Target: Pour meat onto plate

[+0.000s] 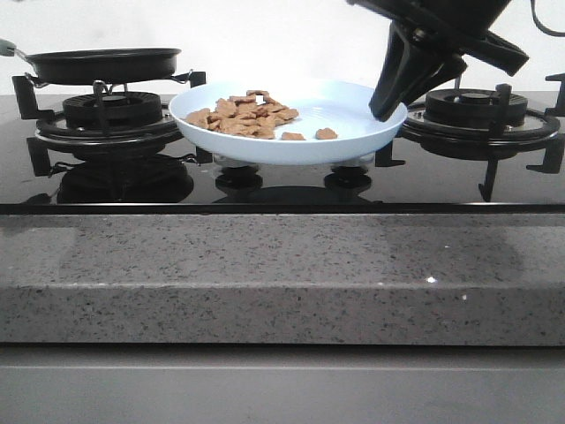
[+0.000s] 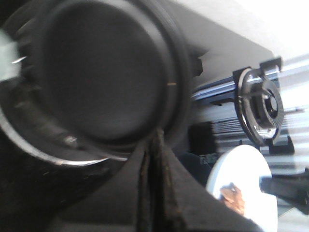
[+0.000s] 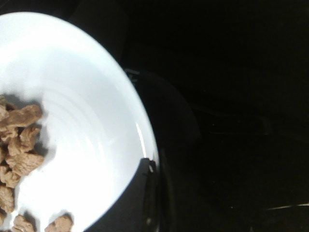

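Observation:
The pale-blue plate [image 1: 353, 115] sits level between the two burners, with the heap of light-brown meat [image 1: 245, 115] on its left half. My right gripper [image 1: 388, 110] reaches down from the upper right and is shut on the plate's right rim. In the right wrist view one dark finger lies over the rim at the right gripper [image 3: 153, 166], with the plate [image 3: 87, 121] and meat [image 3: 19, 145] beside it. The left gripper [image 2: 154, 145] is shut with nothing seen between its fingers, close to the black frying pan [image 2: 101, 72]. It is outside the front view.
The black frying pan [image 1: 101, 64] sits over the left burner [image 1: 110, 110], its handle pointing left out of frame. The right burner [image 1: 477, 110] stands behind my right arm. Two knobs [image 1: 238, 172] lie under the plate. A speckled granite counter edge [image 1: 282, 274] runs along the front.

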You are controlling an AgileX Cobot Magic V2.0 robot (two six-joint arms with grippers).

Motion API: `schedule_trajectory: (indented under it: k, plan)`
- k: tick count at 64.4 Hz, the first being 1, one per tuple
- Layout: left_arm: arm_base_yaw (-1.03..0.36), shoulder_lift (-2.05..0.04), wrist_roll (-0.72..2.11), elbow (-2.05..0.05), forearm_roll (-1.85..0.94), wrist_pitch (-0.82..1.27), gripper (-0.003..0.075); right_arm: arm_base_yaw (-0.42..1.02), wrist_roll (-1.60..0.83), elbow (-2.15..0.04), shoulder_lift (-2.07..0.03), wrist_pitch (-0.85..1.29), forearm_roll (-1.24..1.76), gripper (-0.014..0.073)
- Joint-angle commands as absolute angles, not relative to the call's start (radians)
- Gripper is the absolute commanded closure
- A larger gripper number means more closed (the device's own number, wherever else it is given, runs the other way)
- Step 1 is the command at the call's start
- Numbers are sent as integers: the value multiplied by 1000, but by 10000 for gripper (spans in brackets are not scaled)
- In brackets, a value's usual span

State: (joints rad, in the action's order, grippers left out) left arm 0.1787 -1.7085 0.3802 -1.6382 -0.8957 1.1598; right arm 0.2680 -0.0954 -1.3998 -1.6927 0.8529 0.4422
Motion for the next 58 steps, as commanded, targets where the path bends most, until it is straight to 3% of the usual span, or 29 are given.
schedule_trajectory:
  k: [1,19,40,58]
  plan:
    - [137,-1595,391,-1668,-885,1089,741,270,-106,-1425,-1655,828,452,652]
    - [-1,-1383,387,-1575,-645,873,741,270,-106,-1425,-1655,828,452,652]
    - [-133,-1075,385,-1193,-412,548,741,270,-106,-1425,-1655,828,452,652]
    - [-160,-813,385,-857,-369,316,741,270,-106,-1425,-1655,828,452,652]
